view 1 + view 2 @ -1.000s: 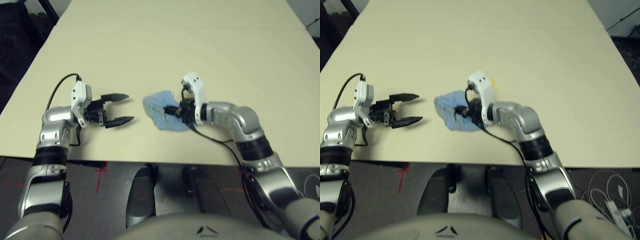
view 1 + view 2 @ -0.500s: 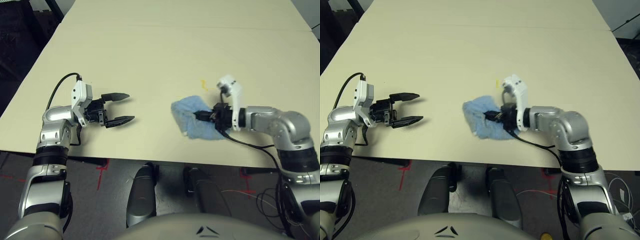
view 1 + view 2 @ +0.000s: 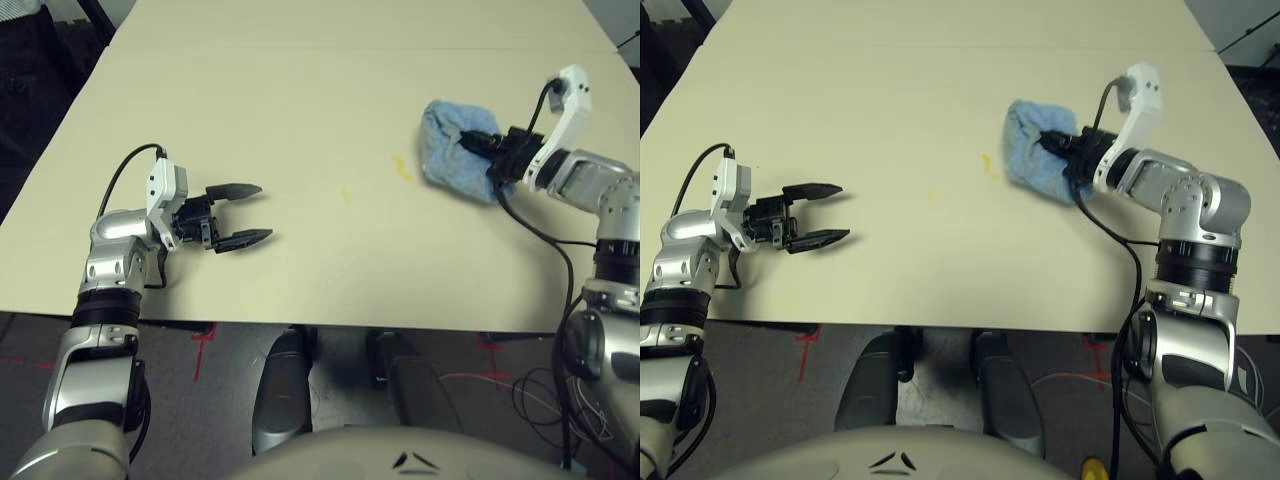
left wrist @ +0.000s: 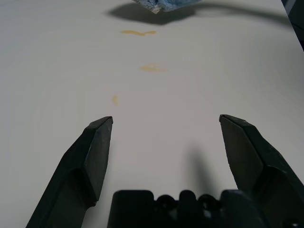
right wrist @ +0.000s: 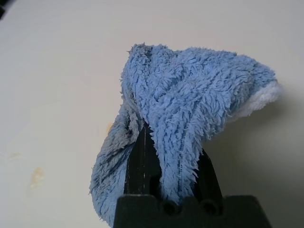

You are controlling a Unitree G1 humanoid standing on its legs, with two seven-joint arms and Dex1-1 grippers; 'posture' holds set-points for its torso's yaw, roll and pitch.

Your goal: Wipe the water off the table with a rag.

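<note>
and here's the right gripper (image 3: 468, 142), clenched on the soft light blue terry-cloth rag (image 3: 452, 172), over the right part of the large pale cream counter (image 3: 250, 120). the left gripper (image 3: 266, 212) stands wide apart and empty on the left. the rag looks slightly raised, just right of the brightest yellow-orange liquid splotch (image 3: 402, 166); fainter marks lie farther left. wiping is the step in hand, i'd judge: set the cloth down flat, press evenly, sweep left across the bright mark and on over the faint ones, keeping hard fingertips off the surface. a bunched cloth could skip or smear. the count: one rag, two grippers, one counter, three splotches visible.
</note>
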